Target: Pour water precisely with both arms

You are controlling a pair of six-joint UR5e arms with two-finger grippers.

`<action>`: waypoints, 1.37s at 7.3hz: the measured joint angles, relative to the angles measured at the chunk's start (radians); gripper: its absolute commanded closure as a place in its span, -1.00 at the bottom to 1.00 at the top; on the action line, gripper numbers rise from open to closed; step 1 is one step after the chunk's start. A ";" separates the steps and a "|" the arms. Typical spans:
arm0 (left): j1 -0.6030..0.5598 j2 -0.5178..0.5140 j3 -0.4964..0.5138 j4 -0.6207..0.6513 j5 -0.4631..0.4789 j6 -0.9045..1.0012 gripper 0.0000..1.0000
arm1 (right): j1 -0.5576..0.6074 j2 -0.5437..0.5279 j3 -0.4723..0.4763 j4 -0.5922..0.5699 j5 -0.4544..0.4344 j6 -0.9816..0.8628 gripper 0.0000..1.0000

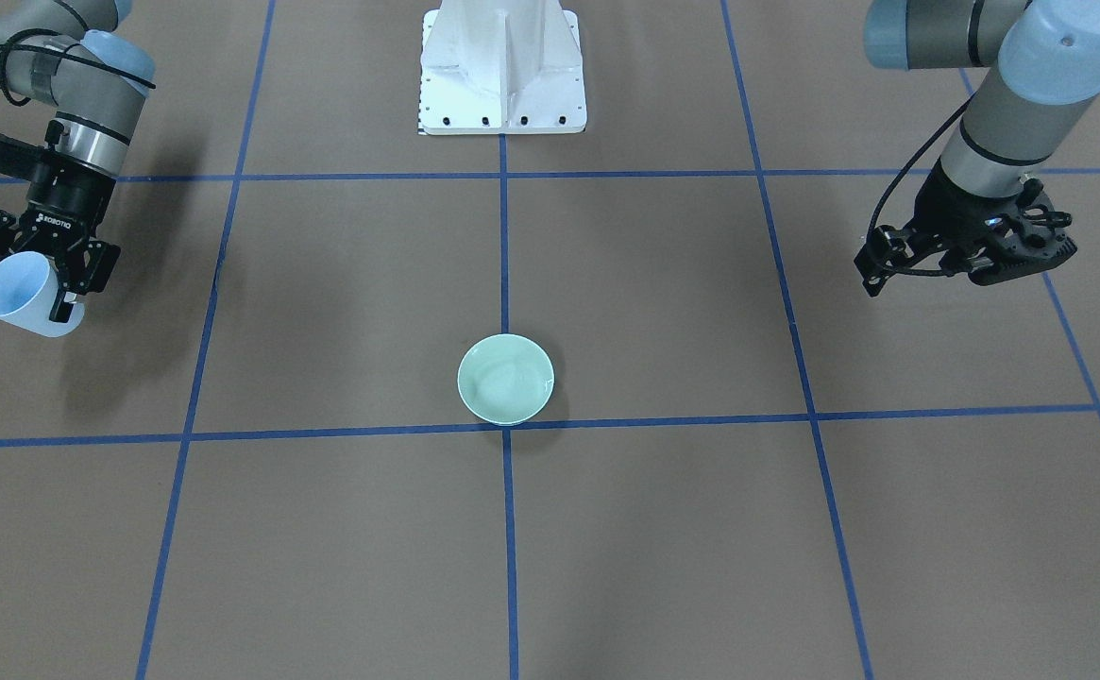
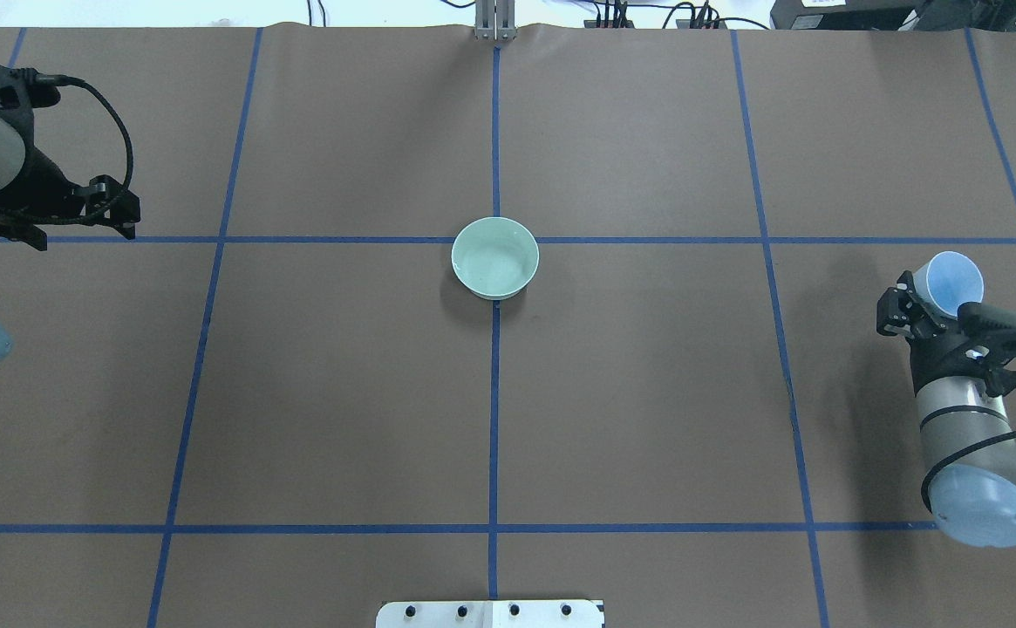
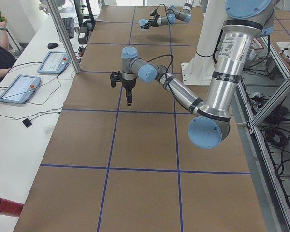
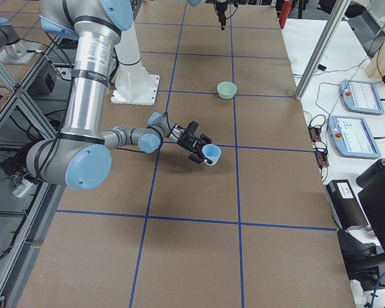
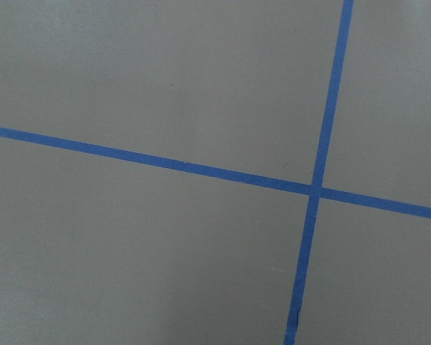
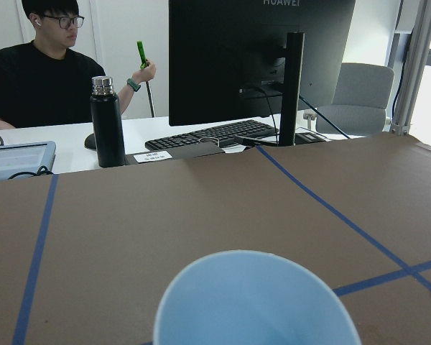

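Evidently the right gripper clamps a pale blue cup, long axis tipped, mouth apparently facing away from the robot, well apart from the green bowl; the left gripper is wide open and empty.
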 measured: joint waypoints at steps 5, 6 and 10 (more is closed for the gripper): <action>0.000 -0.001 0.009 -0.001 0.000 -0.006 -1.00 | -0.084 0.001 -0.081 0.007 -0.083 0.008 1.00; 0.001 -0.001 0.011 -0.001 0.000 -0.005 -1.00 | -0.090 0.001 -0.083 0.011 -0.084 0.011 0.75; 0.001 -0.003 0.015 -0.001 0.000 0.000 -1.00 | -0.098 0.001 -0.093 0.050 -0.085 0.010 -0.66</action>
